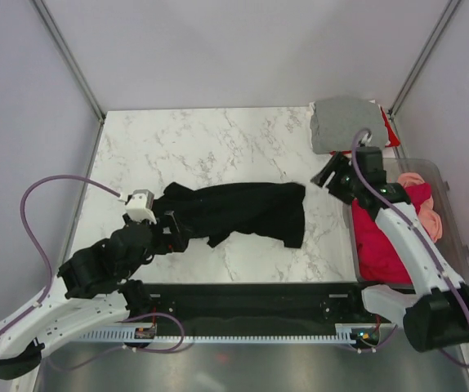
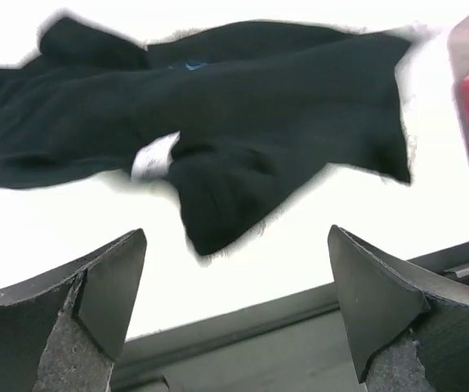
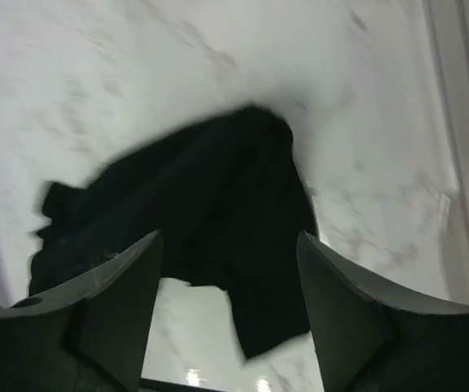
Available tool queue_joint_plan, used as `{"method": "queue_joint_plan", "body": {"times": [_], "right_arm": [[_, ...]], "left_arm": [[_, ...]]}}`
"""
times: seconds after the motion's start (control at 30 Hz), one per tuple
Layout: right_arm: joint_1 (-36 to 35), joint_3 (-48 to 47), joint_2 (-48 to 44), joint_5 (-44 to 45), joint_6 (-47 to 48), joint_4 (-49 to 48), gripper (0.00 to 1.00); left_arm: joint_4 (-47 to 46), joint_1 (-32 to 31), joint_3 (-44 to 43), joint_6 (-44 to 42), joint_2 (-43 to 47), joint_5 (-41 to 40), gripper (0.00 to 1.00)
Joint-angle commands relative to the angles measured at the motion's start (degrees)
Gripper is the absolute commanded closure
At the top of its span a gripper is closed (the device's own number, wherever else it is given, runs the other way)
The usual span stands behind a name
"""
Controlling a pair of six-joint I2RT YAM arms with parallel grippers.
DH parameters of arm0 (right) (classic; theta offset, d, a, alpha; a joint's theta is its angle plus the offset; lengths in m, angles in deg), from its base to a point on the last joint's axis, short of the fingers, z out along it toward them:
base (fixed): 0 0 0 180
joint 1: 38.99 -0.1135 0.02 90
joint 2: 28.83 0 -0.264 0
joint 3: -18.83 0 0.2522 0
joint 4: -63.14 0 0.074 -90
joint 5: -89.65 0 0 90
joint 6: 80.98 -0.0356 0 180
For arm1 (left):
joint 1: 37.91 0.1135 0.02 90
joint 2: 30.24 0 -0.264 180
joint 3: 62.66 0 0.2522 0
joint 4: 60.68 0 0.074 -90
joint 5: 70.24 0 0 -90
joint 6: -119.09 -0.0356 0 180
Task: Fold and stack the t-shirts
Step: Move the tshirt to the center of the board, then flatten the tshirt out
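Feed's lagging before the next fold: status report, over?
Left end effector open, empty. Right end effector open, empty. Black t-shirt bunched mid-table, unfolded. Nothing lying on it; tub off to the right.

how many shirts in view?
5: black shirt mid-table, grey shirt at far right corner with a red shirt under it, crimson shirt and pink shirt in the tub. More may be buried there.
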Motion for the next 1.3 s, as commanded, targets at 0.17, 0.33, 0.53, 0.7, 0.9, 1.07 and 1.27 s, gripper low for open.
{"method": "queue_joint_plan", "body": {"times": [0.17, 0.33, 0.53, 0.7, 0.9, 1.07, 1.27], "right_arm": [[0.00, 15.60, -6.23, 4.22, -3.39, 5.10, 0.25], [-0.17, 21.31, -10.54, -0.98, -6.65, 2.27, 0.25], [-0.17, 25.70, -11.16, -1.60, -6.03, 1.40, 0.26], [-0.17, 28.78, -11.07, -2.13, -5.86, -0.71, 0.26], [-0.52, 31.16, -9.94, -2.66, -5.15, -2.91, 0.27], [-2.36, 31.34, -3.09, -1.52, -3.05, -3.35, 0.28], [-8.15, 30.55, 3.60, 0.85, -3.57, -6.60, 0.33]], "left_arm": [[10.15, 0.11, 6.59, 27.07, 2.95, 0.46, 0.12], [6.47, 0.20, 14.42, 31.59, -1.58, 4.06, 0.20], [-0.73, -1.03, 18.37, 31.51, -11.36, 8.20, 0.20], [-10.84, -1.38, 21.80, 29.40, -13.65, 8.64, 0.20], [-23.83, -1.47, 24.62, 26.06, -20.39, 8.20, 0.21], [-26.41, -1.21, 20.69, 23.51, -28.67, 2.86, 0.40], [-24.31, 3.53, 9.80, 15.43, -29.56, 1.26, 0.98]]}}
